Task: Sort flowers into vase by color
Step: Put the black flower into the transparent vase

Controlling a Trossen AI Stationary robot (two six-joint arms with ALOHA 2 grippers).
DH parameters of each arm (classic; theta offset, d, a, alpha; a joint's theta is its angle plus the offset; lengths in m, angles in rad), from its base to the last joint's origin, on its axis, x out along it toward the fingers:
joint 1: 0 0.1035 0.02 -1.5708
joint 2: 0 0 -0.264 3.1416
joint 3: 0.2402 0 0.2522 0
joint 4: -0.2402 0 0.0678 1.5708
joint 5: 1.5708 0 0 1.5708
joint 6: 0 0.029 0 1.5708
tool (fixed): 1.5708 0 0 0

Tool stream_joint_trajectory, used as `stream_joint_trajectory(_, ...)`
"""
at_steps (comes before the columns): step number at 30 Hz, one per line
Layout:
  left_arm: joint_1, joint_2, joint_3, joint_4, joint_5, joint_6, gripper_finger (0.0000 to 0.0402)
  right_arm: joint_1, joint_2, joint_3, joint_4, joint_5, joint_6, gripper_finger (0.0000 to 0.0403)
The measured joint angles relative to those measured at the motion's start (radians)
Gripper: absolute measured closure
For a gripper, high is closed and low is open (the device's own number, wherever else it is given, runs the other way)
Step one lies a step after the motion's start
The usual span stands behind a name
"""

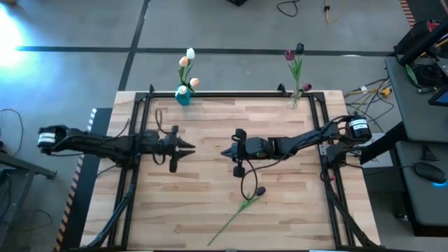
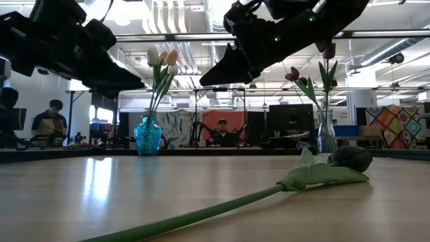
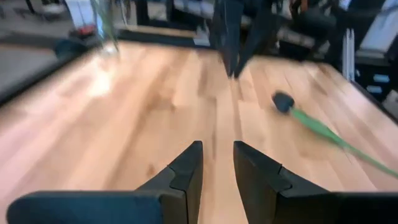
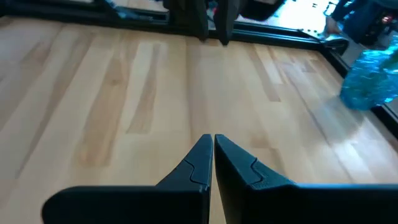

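Wooden table (image 1: 210,189) holds one dark tulip (image 1: 260,190), no legible writing.

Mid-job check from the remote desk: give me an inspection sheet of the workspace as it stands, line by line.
Surface: wooden table, mostly bare.
Job's things: blue vase at the far edge holds white and peach tulips; clear vase at the far right holds dark red and purple tulips; one dark tulip lies flat on the near half, stem pointing at the near edge.
Clutter: nothing seen.
Grippers: left gripper empty above mid-table, fingers slightly apart; right gripper shut, empty, facing it.
Cables: black loop under the right arm; loose cables on the floor.
Surroundings: seated people beyond the table; desk at right.
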Motion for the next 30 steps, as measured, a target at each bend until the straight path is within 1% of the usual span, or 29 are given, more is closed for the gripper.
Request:
stream_joint_trajectory(5, -0.112, 0.098, 0.0, 0.002, -0.122, -0.068, 0.0326, 0.041, 0.0, -0.008, -0.006, -0.003, -0.011, 0.0392)
stream_joint_trajectory(7, -0.147, 0.141, 0.001, 0.008, -0.151, -0.11, 0.0326, 0.058, 0.0, -0.015, -0.004, -0.003, 0.001, 0.0392)
stream_joint_trajectory(11, -0.212, 0.233, 0.032, 0.009, -0.181, -0.165, 0.0326, 0.095, 0.0, -0.034, 0.024, 0.001, 0.008, 0.0392)
stream_joint_trajectory(15, -0.254, 0.343, 0.088, 0.009, -0.182, -0.206, 0.0326, 0.124, -0.002, -0.05, 0.05, 0.001, 0.031, 0.0392)
stream_joint_trajectory(19, -0.291, 0.467, 0.164, 0.008, -0.183, -0.234, 0.0326, 0.156, -0.008, -0.053, 0.048, 0.033, 0.033, 0.0392)
stream_joint_trajectory(23, -0.322, 0.598, 0.264, 0.008, -0.183, -0.251, 0.0326, 0.188, -0.045, -0.068, 0.005, 0.036, 0.032, 0.0392)
stream_joint_trajectory(26, -0.343, 0.7, 0.355, 0.003, -0.183, -0.267, 0.0326, 0.209, -0.093, -0.1, -0.018, 0.038, 0.031, 0.0392)
stream_joint_trajectory(30, -0.35, 0.827, 0.489, -0.042, -0.182, -0.32, 0.0326, 0.219, -0.195, -0.189, -0.021, 0.055, 0.062, 0.0392)
